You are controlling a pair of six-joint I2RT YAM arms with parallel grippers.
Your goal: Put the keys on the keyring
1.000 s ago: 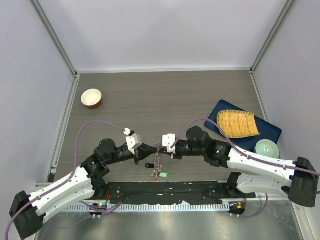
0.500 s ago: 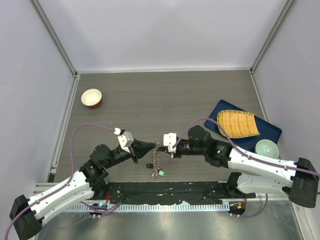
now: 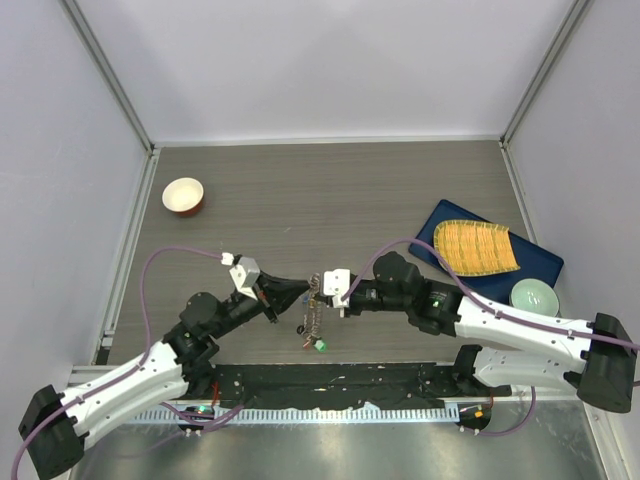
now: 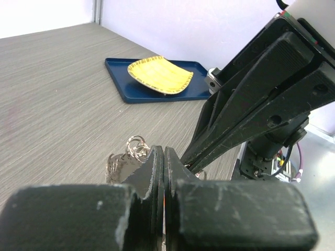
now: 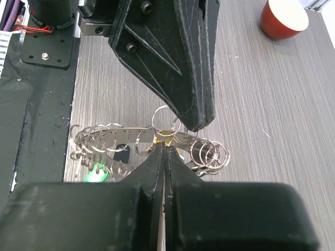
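Note:
The keyring (image 5: 112, 137) is a flat grey toothed ring with several small split rings through its rim, held above the table between both arms. It also shows in the top view (image 3: 313, 300). My right gripper (image 5: 166, 150) is shut on its near rim. My left gripper (image 3: 308, 287) is shut, and its fingertips (image 5: 196, 121) pinch a thin key part at the ring's far rim. In the left wrist view the left gripper (image 4: 164, 157) partly hides what it holds. A green-tagged key (image 5: 94, 172) and a dark-tagged key (image 5: 121, 155) hang from the ring. A yellow tag (image 5: 166, 135) peeks out behind my right fingers.
A red-and-white bowl (image 3: 183, 195) stands at the far left. A blue tray (image 3: 540, 262) at the right carries a yellow plate (image 3: 475, 247), with a pale green bowl (image 3: 533, 297) on its near corner. A black mat (image 3: 330, 385) runs along the near edge.
My left arm has swung its wrist back and to the left, its fingertips staying at the keyring. The keyring and its hanging keys have shifted slightly up and left. The right arm has barely moved.

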